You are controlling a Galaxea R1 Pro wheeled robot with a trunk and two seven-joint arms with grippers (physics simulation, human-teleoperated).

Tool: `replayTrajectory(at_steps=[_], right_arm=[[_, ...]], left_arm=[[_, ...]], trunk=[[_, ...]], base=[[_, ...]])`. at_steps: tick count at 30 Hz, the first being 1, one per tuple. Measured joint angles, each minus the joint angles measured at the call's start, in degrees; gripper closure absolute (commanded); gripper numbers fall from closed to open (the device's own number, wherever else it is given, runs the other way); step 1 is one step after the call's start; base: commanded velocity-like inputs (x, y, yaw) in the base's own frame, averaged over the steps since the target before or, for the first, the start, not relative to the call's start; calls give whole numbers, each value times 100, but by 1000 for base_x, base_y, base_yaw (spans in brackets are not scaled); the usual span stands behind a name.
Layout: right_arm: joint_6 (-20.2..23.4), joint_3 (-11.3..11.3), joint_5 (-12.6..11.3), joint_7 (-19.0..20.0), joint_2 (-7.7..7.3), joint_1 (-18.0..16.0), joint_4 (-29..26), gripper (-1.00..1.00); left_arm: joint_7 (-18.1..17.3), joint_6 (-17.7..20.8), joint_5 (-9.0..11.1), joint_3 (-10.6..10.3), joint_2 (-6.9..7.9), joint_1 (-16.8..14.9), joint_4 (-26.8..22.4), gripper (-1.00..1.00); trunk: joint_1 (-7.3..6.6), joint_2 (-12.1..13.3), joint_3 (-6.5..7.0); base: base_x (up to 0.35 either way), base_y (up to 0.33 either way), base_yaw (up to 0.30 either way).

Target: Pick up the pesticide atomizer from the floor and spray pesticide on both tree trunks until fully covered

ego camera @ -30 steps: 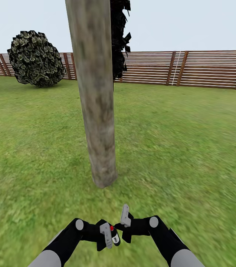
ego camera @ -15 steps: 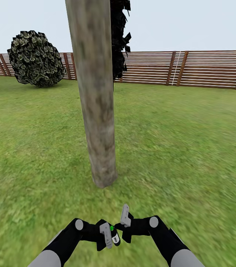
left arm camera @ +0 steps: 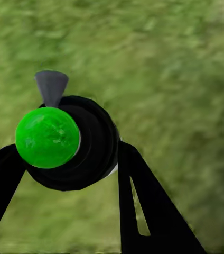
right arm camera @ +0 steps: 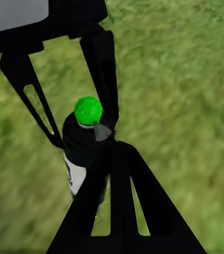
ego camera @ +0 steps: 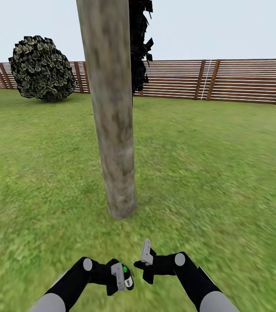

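The left gripper (ego camera: 119, 277) has its jaws pinching the pesticide atomizer (ego camera: 125, 274), a black bottle with a green cap and a white label. In the head view it sits low, just in front of the robot's body, and the tree trunk (ego camera: 112, 117) stands straight ahead of it across a stretch of bare lawn (ego camera: 216, 173). In the left wrist view the bottle (left arm camera: 72, 143) is seen end-on from above the cap, upright between the two black fingers (left arm camera: 143, 211), its small grey nozzle pointing out over the grass. Which way the nozzle bears against the trunk I cannot tell for sure. The spray probably needs that nozzle turned at the trunk, so the left arm is the one that matters.

The right gripper (ego camera: 146, 260) hangs just beside the left; whether its jaws are spread or pressed together I cannot tell. The right wrist view shows the bottle (right arm camera: 83, 145) close ahead.

The garden is open grass to a wooden fence (ego camera: 225, 80), with a round bush (ego camera: 42, 69) well apart.
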Motion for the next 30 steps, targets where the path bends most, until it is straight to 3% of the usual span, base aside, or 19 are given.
replayTrajectory(at_steps=[4,9,10,11,15,19,22,26,28,30], right_arm=[[0,0,0,3,0,0,0,100],[0,-1,7,0,-6,0,0,100],[-2,0,8,-1,-7,0,0,-100],[-6,-4,8,-1,-11,0,5,-100],[-19,-12,9,-3,-17,0,18,-100],[-15,-24,18,-43,-52,0,191,-100],[-26,-43,19,-189,-182,0,574,-100],[-37,-62,-16,-1140,-670,8,1263,-100],[-56,-69,-30,-1567,-799,10,1587,-100],[-149,-80,-76,-2425,-921,19,2148,-100]], left_arm=[[4,3,-7,-3,334,5,3,100],[31,9,-13,2,965,32,16,100],[74,10,-10,2,1062,34,17,100],[199,13,-11,2,1214,38,24,100],[331,8,4,4,1508,47,21,100],[414,19,13,33,1607,54,20,100],[829,53,65,138,1626,54,24,100],[1671,79,97,734,1579,55,146,100],[1926,82,104,1038,1555,55,214,100],[2346,93,161,1691,1494,56,378,100]], trunk=[[0,0,0],[0,0,0],[0,0,0],[0,0,0],[0,0,0],[0,0,0],[0,0,0],[0,0,0],[0,0,0],[0,0,0]], base=[[0,0,0],[0,0,0],[0,0,0],[0,0,0],[0,0,0],[0,0,0],[0,0,0],[0,0,0],[0,0,0],[0,0,0]])
